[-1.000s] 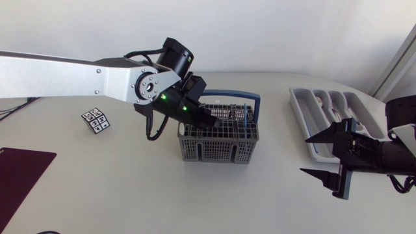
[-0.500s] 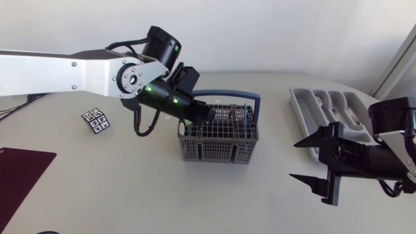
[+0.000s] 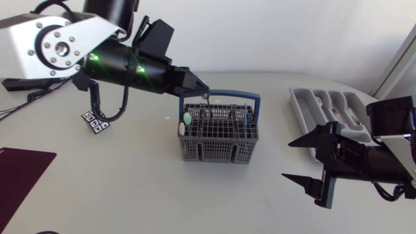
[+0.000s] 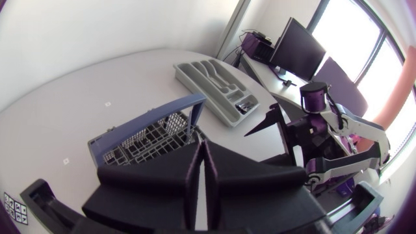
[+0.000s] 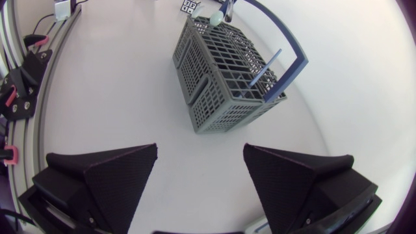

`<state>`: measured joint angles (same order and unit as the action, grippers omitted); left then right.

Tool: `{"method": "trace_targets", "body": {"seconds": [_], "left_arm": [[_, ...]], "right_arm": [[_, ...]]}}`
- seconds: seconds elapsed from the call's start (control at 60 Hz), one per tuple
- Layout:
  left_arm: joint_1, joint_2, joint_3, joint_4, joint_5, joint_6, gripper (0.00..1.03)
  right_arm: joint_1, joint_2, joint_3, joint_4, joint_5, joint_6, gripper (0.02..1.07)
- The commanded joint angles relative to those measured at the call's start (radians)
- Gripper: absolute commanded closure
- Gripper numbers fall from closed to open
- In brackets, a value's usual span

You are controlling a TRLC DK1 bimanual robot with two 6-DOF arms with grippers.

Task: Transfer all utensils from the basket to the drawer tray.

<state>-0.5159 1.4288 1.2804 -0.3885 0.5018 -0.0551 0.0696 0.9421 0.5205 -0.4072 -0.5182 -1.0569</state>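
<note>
The white table [image 3: 130, 188] carried a grey wire basket [image 3: 218, 148] at mid-frame and a grey drawer tray [image 3: 300, 112] at the right. A checkered marker card [image 3: 96, 120] lay left of centre, a dark maroon mat [image 3: 19, 172] at the lower left edge.

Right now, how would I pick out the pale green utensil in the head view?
Find the grey wire basket with the blue handle, mid-table. Along its edge on the left arm's side, a pale green utensil end sticks up. It alone is pale green; the blue utensil is thin and straight.
</note>
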Motion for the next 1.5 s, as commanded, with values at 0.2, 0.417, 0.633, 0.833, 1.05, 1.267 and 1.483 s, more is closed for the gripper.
{"method": "trace_targets", "body": {"seconds": [0.2, 0.417, 0.633, 0.833, 1.05, 1.267, 1.483], "left_arm": [[0.016, -0.125, -0.073, -0.046, 0.035, 0.061, 1.0], [-0.026, -0.123, -0.108, -0.11, 0.098, 0.164, 1.0], [-0.092, -0.1, -0.133, -0.13, 0.141, 0.242, 1.0], [-0.171, -0.09, -0.156, -0.13, 0.169, 0.307, 1.0], [-0.233, -0.082, -0.167, -0.156, 0.195, 0.363, 1.0], [-0.253, -0.082, -0.171, -0.171, 0.204, 0.399, 1.0], [-0.262, -0.087, -0.177, -0.176, 0.215, 0.406, 1.0]], "right_arm": [[0.119, -0.012, 0.067, -0.016, 0.07, 0.184, 0.1], [0.214, -0.042, 0.085, 0.004, 0.072, 0.244, 0.07], [0.322, 0.004, 0.124, 0.005, 0.072, 0.311, 0.07], [0.423, 0.046, 0.141, 0.008, 0.064, 0.365, 0.07], [0.512, 0.049, 0.15, 0.021, 0.049, 0.419, 0.1], [0.549, 0.026, 0.168, -0.007, 0.009, 0.442, 0.27], [0.567, 0.011, 0.174, -0.015, 0.0, 0.46, 0.57]]}}
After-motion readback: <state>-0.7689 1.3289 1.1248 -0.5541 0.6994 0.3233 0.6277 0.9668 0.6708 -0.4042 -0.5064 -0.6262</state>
